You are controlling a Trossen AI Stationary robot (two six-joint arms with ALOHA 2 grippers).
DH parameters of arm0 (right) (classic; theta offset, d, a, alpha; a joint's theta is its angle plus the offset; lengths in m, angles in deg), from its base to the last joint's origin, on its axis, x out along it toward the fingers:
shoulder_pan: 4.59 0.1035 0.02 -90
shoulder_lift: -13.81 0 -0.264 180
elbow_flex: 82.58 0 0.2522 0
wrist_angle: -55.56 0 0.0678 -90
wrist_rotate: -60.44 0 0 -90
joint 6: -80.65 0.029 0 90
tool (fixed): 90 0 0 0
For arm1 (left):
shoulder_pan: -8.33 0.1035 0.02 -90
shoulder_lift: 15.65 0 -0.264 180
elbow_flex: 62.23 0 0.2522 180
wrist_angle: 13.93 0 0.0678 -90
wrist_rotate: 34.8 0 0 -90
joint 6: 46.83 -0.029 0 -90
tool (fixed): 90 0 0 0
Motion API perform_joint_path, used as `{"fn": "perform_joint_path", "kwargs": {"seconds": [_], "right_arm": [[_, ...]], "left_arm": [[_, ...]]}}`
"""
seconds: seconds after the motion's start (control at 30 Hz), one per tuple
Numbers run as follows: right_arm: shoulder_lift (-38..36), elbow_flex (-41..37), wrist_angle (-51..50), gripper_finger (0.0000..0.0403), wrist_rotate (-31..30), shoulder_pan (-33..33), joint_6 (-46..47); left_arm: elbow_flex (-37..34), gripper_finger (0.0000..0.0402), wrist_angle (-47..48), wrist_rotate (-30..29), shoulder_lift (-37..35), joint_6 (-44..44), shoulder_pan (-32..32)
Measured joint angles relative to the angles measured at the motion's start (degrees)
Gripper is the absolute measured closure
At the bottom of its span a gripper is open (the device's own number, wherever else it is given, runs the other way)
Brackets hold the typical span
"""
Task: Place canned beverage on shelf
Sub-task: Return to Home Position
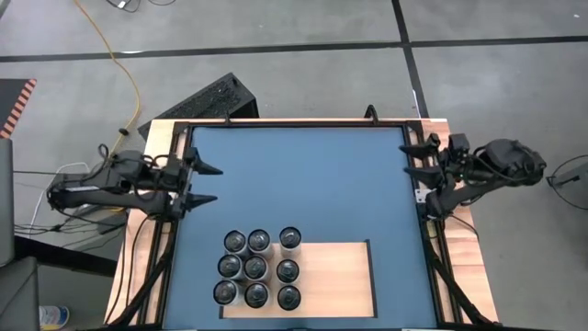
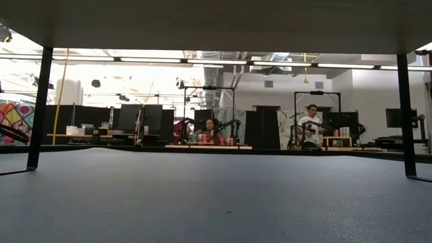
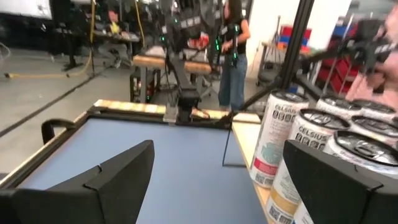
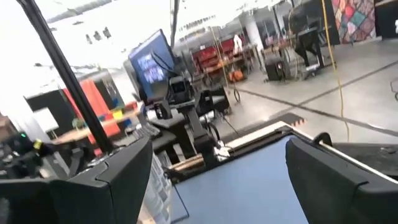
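1. Across the blue tabletop [image 1: 303,175], no can stands loose in the high view, so nothing appears left to pick up.
2. Low in that view lies the shelf [image 1: 335,280], with its right part bare wood.
3. On the shelf's left part, nine cans [image 1: 254,268] stand upright in three close rows of three. The farthest row stands right at the panel's edge, and I cannot tell if it is fully on it.
4. At the tabletop's left edge, the left end effector [image 1: 204,184] hangs with fingers spread, empty and clear of the cans.
5. At the right edge, the right end effector [image 1: 411,158] is likewise spread and empty.
6. The placing looks finished; only parking the arms seems left.
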Motion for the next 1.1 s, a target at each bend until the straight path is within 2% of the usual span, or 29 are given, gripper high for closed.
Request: {"fn": "perform_joint_path", "kwargs": {"seconds": [0.37, 0.47, 0.6, 0.73, 0.97, 1.1], "right_arm": [[-17.91, -15.31, 2.72, 0.0061, -0.04, -0.79, 1.08], [-18.05, -18.34, 2.54, 0.0061, -0.57, -0.9, 0.77], [-17.41, -20.11, 3.24, 0.0061, -1.96, -1.12, 1.03], [-18.18, -23.45, 5.01, 0.0061, -2.55, -1.12, 1.01], [-18.16, -30.2, 8.03, 0.0061, -2.91, -1.11, 0.91], [-18.16, -35.57, 12.63, 0.0061, -2.94, -1.12, 0.93]], "left_arm": [[-10.36, 0.0058, -0.14, -4.97, -16.87, 5.32, 0.0], [-14.36, 0.0058, 0.09, -5.46, -21.3, 6.74, 0.02], [-17.85, 0.0058, -0.49, -5.46, -20.81, 9.22, 0.01], [-23.13, 0.0058, -6.16, -5.04, -20.54, 11.24, 0.02], [-34.38, 0.0058, -21.51, -3.79, -21.02, 12.39, 0.02], [-34.34, 0.0058, -19.25, -3.51, -21.01, 13.13, -0.02]]}}
